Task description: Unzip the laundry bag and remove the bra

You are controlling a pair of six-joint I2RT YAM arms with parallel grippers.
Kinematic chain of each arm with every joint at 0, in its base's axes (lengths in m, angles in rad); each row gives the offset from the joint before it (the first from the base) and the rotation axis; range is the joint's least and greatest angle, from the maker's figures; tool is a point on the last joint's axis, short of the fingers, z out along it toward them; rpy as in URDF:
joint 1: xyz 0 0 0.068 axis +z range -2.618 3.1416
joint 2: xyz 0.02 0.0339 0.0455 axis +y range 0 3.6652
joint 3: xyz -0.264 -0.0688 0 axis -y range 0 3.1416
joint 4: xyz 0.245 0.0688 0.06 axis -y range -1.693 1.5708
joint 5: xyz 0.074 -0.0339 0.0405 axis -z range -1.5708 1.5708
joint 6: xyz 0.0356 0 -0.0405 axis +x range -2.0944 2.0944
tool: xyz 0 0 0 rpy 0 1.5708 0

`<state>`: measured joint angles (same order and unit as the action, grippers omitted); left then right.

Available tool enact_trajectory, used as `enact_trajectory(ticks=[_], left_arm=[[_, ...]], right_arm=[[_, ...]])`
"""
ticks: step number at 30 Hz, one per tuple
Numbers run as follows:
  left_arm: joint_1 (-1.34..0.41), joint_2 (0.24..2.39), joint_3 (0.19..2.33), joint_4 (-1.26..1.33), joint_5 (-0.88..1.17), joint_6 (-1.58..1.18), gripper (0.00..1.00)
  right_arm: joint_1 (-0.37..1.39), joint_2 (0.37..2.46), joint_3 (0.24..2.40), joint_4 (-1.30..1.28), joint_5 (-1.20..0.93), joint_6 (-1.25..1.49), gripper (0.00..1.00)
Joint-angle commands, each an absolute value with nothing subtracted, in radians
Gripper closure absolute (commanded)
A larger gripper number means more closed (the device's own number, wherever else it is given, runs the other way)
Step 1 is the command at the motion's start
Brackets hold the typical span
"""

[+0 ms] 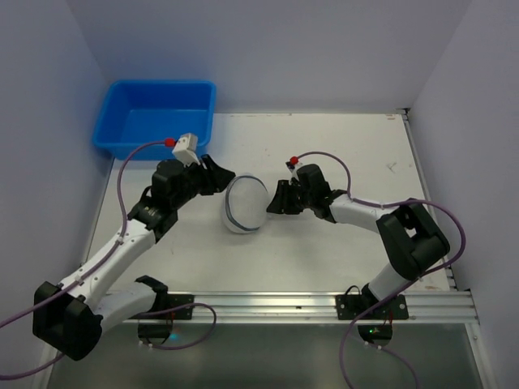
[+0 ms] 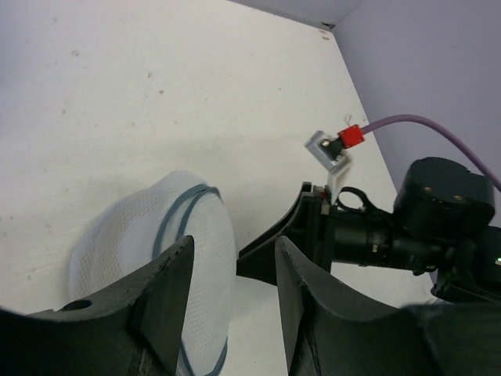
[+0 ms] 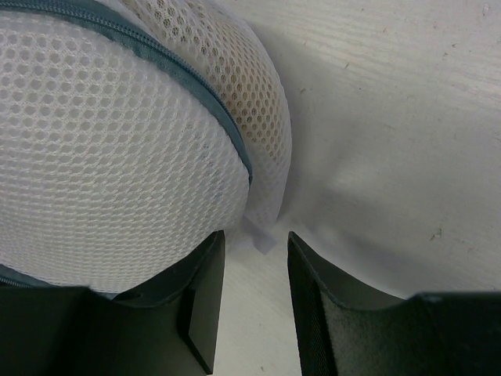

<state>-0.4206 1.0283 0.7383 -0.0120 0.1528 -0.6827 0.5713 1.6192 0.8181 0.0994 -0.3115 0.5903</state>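
The laundry bag [image 1: 246,204] is a small round white mesh pouch with a blue-grey zipper line around its rim, standing on the white table between the two arms. It is zipped shut; something tan shows faintly through its mesh [image 3: 235,86]. My left gripper [image 1: 223,180] is open at the bag's upper left edge, and the bag [image 2: 156,243] lies just beyond its left finger. My right gripper [image 1: 274,203] is open at the bag's right side. A small white mesh flap [image 3: 262,231] sticks out just ahead of its fingers. The bra is hidden.
A blue plastic tub [image 1: 156,115] stands at the table's far left corner. Purple cables run along both arms. A metal rail [image 1: 300,305] runs along the near edge. Walls close in on both sides and the back.
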Motion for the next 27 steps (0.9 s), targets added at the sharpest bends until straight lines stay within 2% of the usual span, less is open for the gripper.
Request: enact_trajectory(ticks=[1,12,19,27], left_arm=[[-0.509,1.058,0.847,-0.081,-0.036,-0.565,0.51],[-0.716,1.259,1.012,-0.284,-0.35,-0.449,0.68],[-0.735,1.259,1.029,-0.334,-0.472,-0.448,0.66],[-0.735,1.278,1.046,-0.348,-0.462,-0.423,0.65]], right_arm=[[0.577,1.64,0.857,0.141,-0.336,0.581,0.6],[0.578,1.647,0.857,0.144,-0.341,0.584,0.6],[0.578,1.644,0.853,0.15,-0.348,0.586,0.6],[0.58,1.641,0.851,0.15,-0.35,0.586,0.6]])
